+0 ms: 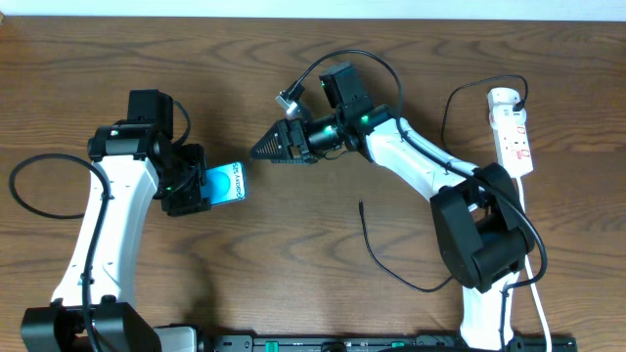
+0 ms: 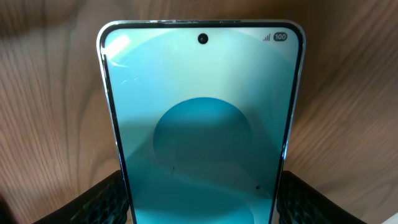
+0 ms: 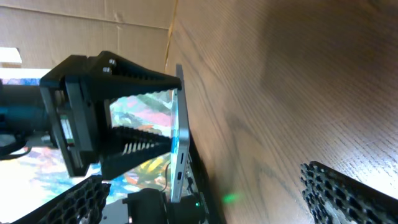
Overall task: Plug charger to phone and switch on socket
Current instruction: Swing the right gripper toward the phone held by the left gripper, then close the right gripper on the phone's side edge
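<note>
At the left of the surface [image 1: 293, 59], the left hand [image 1: 203, 188] pinches the phone [image 1: 227, 183] by its long edges. The blue screen faces up and juts out toward the middle. In the left wrist view the textured fingers [image 2: 99, 199] press on the lower part of the body, and the end with the camera hole points away from the palm. The phone is held well clear of the wood.

Just to the right, the right hand [image 1: 266, 149] points at the phone with its fingers spread wide and nothing between them. Its own camera looks along the phone's thin edge, where a small slot shows. Whether that is the charging port is unclear.

Further right, the charger cable [image 1: 364, 223] lies loose on the wood, its free tip well apart from both hands. At the far right the white power strip [image 1: 513, 132] lies untouched.

The step in hand appears to be bringing the right hand to the phone, so the task is at an early stage. After that, the right hand should probably take the cable close behind the tip, so the plug stays stiff and does not droop. The left hand should hold the phone steady and keep its port end toward the incoming plug, since that end now juts out toward the right hand. The plug should go in straight along the phone's length.
</note>
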